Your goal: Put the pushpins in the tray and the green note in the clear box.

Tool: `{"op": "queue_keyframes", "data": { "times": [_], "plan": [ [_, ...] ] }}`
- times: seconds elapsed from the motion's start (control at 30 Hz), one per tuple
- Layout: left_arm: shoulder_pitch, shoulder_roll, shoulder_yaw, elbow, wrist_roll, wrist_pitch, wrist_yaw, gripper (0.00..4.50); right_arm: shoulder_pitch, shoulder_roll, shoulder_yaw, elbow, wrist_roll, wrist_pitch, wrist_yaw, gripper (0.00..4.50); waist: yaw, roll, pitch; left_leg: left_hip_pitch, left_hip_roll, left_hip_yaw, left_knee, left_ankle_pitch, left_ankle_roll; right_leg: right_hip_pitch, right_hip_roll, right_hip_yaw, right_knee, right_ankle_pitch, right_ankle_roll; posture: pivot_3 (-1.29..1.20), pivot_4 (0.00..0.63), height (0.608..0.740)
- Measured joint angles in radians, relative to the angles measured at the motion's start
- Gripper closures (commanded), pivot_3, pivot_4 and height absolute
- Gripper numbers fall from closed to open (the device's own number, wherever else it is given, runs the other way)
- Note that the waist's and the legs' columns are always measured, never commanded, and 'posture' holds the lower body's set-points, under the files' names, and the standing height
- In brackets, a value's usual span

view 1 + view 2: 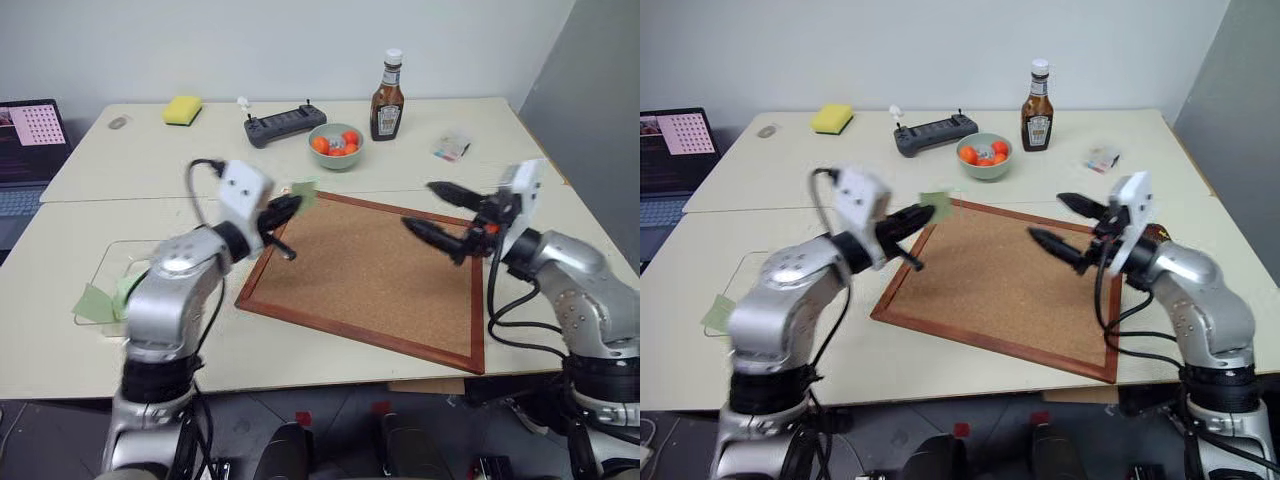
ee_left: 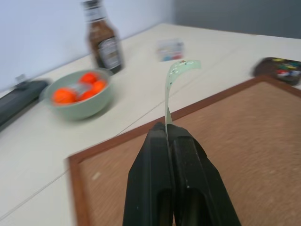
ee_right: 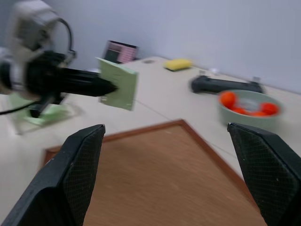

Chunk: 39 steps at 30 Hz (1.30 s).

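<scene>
Our left gripper (image 1: 283, 213) is clamped tight on the green note (image 1: 303, 191), fingers (image 2: 155, 174) pressed together with no gap; in the left wrist view the slip rises from the fingertips and curls over at its top. We hold it in the air above the far left corner of the cork board (image 1: 372, 276), clear of the surface. That forearm reaches roughly level from the left, pointing forward and toward the right.

We see the clear box (image 1: 117, 278) on the table well to the left of the board, beside our left arm, with pale green paper already lying at its near edge. The held note is well apart from it, on the board's side.

Our right gripper (image 1: 440, 211) stands spread wide, holding nothing, its two black fingers (image 3: 77, 179) far apart over the board's right portion. It points about level, aimed left toward the note, which the right wrist view shows pinched at the tip of the other gripper. The tray (image 2: 278, 69) sits on the table just past the board's right edge, small coloured bits in it; we cannot make out the pushpins.
</scene>
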Motion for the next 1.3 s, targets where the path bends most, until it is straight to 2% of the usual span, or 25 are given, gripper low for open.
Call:
{"op": "queue_keyframes", "data": {
  "times": [0.1,0.27,0.47,0.57,0.6,0.73,1.0,1.13,1.17,1.2,1.3],
  "plan": [
    [0.090,0.003,0.157,-0.088,0.021,0.067,0.126,4.50,-0.021,0.038,0.059,-0.046,0.062,0.053,0.014,0.08,0.006,0.000,0.000,0.000,0.000,0.000,0.000,0.000,0.000,0.000,0.000,0.000,0.000,0.000,0.000,0.00,0.150,0.740],
    [0.154,-0.015,0.361,-0.125,0.096,0.085,0.319,4.50,-0.085,0.068,0.109,-0.043,0.090,0.069,0.054,0.08,0.016,-0.001,0.000,0.000,0.000,-0.001,0.000,0.000,0.000,0.000,0.000,-0.001,-0.001,0.000,0.000,0.00,0.150,0.740],
    [0.238,-0.102,0.450,-0.117,0.101,0.097,0.422,4.50,-0.104,0.093,0.143,0.019,0.076,0.057,0.082,0.08,0.022,-0.002,0.000,0.000,-0.001,-0.001,0.000,0.000,0.000,0.000,-0.002,-0.002,-0.001,0.000,0.000,0.00,0.150,0.740],
    [0.253,-0.141,0.462,-0.116,0.092,0.130,0.454,4.02,-0.105,0.091,0.143,0.030,0.058,0.050,0.086,0.00,0.021,-0.003,0.000,0.000,0.000,-0.001,0.000,0.000,0.000,0.000,-0.002,-0.002,-0.001,0.000,0.000,0.00,0.150,0.740],
    [0.261,-0.148,0.463,-0.119,0.087,0.135,0.458,3.70,-0.105,0.090,0.143,0.030,0.054,0.050,0.086,0.00,0.020,-0.003,0.000,0.000,0.000,-0.001,0.000,0.000,0.000,0.000,-0.002,-0.002,-0.001,0.000,0.000,0.00,0.150,0.740],
    [0.290,-0.168,0.463,-0.125,0.074,0.152,0.466,2.94,-0.105,0.087,0.141,0.030,0.053,0.050,0.085,0.00,0.018,-0.003,0.000,0.000,0.000,-0.001,0.000,0.000,0.000,0.000,-0.002,-0.002,-0.001,0.000,0.000,0.00,0.150,0.740],
    [0.284,-0.121,0.464,-0.115,0.048,0.149,0.467,1.26,-0.078,0.086,0.137,0.028,0.050,0.049,0.069,0.00,0.018,-0.003,0.000,0.000,0.000,-0.001,0.000,0.000,0.000,0.000,-0.002,-0.002,-0.001,0.000,-0.001,0.00,0.150,0.740],
    [0.287,-0.087,0.430,-0.121,0.019,0.123,0.410,0.43,-0.053,0.078,0.115,0.019,0.045,0.050,0.026,0.00,0.018,-0.003,0.000,0.000,0.000,-0.001,-0.001,0.000,0.000,0.000,-0.002,-0.002,-0.001,0.000,-0.001,0.00,0.150,0.740],
    [0.297,-0.087,0.406,-0.135,-0.007,0.109,0.376,0.37,-0.041,0.079,0.101,0.010,0.047,0.056,0.003,0.00,0.019,-0.003,0.000,0.000,0.000,-0.001,0.000,0.000,-0.001,0.000,-0.002,-0.002,-0.001,0.000,-0.001,0.00,0.150,0.740],
    [0.308,-0.087,0.377,-0.153,-0.031,0.100,0.344,0.03,-0.034,0.081,0.089,0.004,0.048,0.063,-0.020,0.00,0.020,-0.003,0.000,-0.001,-0.001,0.000,0.000,0.000,-0.001,0.000,-0.002,-0.001,-0.001,0.000,-0.001,0.00,0.150,0.740],
    [0.331,-0.080,0.274,-0.199,-0.070,0.076,0.277,0.01,-0.010,0.097,0.066,-0.019,0.009,0.064,-0.130,0.00,0.019,-0.003,0.000,-0.001,0.000,0.000,-0.001,0.000,-0.001,0.000,-0.002,-0.001,-0.001,0.000,-0.001,0.00,0.150,0.740]
  ]
}}
